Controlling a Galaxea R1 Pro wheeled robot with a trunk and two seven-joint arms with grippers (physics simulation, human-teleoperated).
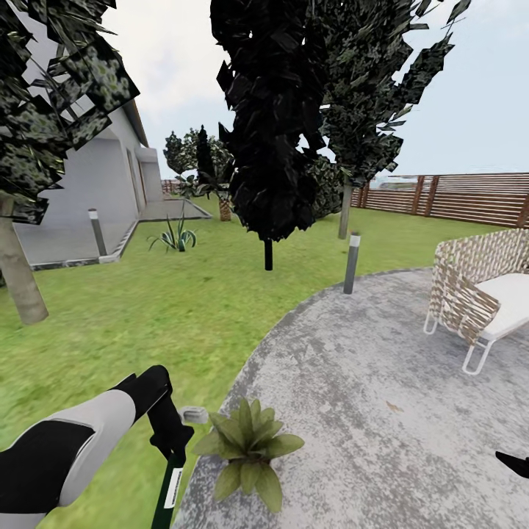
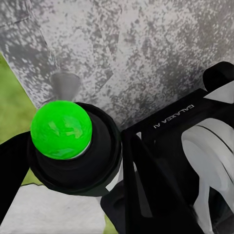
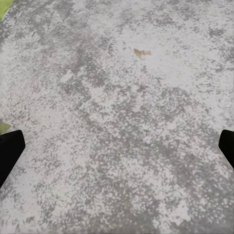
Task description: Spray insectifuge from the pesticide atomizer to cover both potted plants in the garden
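My left gripper is shut on the pesticide atomizer, a slim dark green bottle with a white label that hangs downward at the lawn's edge. In the left wrist view its bright green round cap sits in a black collar between my fingers. A small grey piece sticks out by the gripper toward a potted plant, a low olive-green rosette on the patio rim, just right of the bottle. My right gripper is open over bare paving; its tip shows at the right edge.
The grey round patio spreads to the right, with a wicker chair on it. Bollard lamps, a dark tree, a trunk and a striped agave stand on the lawn. A wooden fence lies behind.
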